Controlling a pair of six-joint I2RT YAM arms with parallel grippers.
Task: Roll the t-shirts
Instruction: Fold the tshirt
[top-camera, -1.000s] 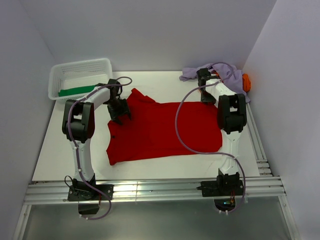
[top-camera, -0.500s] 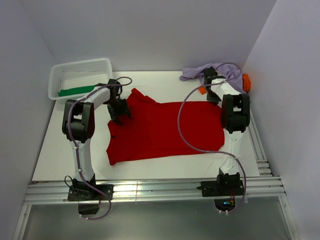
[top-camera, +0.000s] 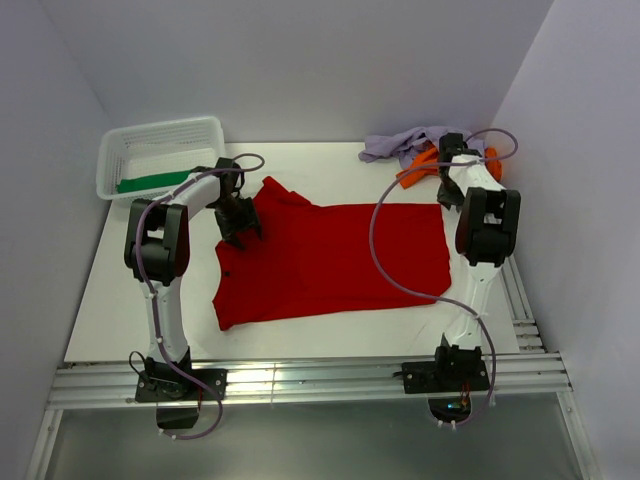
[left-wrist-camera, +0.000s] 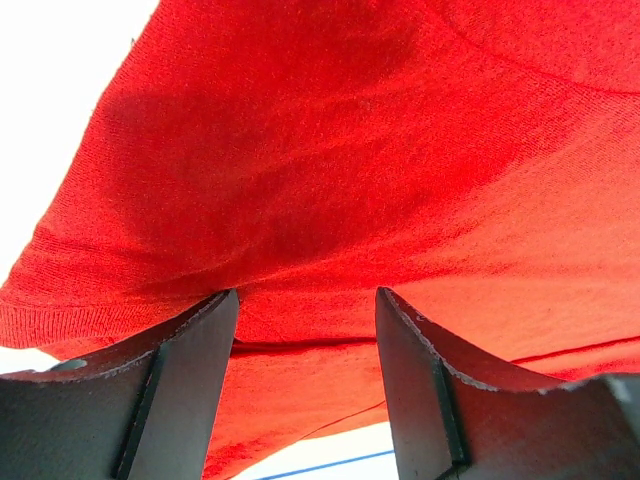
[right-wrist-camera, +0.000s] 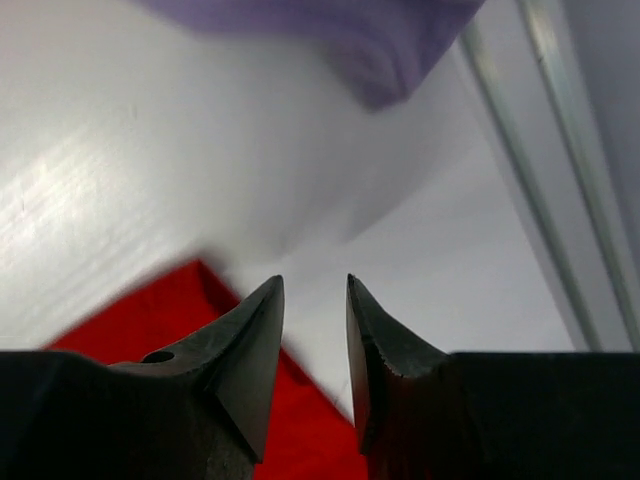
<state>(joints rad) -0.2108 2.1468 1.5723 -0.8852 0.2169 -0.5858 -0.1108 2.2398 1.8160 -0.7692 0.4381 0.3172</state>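
The red t-shirt lies spread flat on the white table. My left gripper is down on its left shoulder by the sleeve. In the left wrist view it is open, its fingers astride a low ridge of the red cloth. My right gripper hangs over the shirt's far right corner. In the right wrist view it is narrowly open and empty, above bare table beside the red corner. Lavender and orange tees lie bunched at the back right. A green tee lies in the basket.
The white lattice basket stands at the back left. A metal rail runs along the table's right edge, close to the right arm. White walls close in the back and both sides. The lavender cloth lies just beyond the right fingers.
My right arm has swung to the right, from over the shirt's top edge to its far right corner, uncovering the orange cloth. The left arm and red shirt have not moved.
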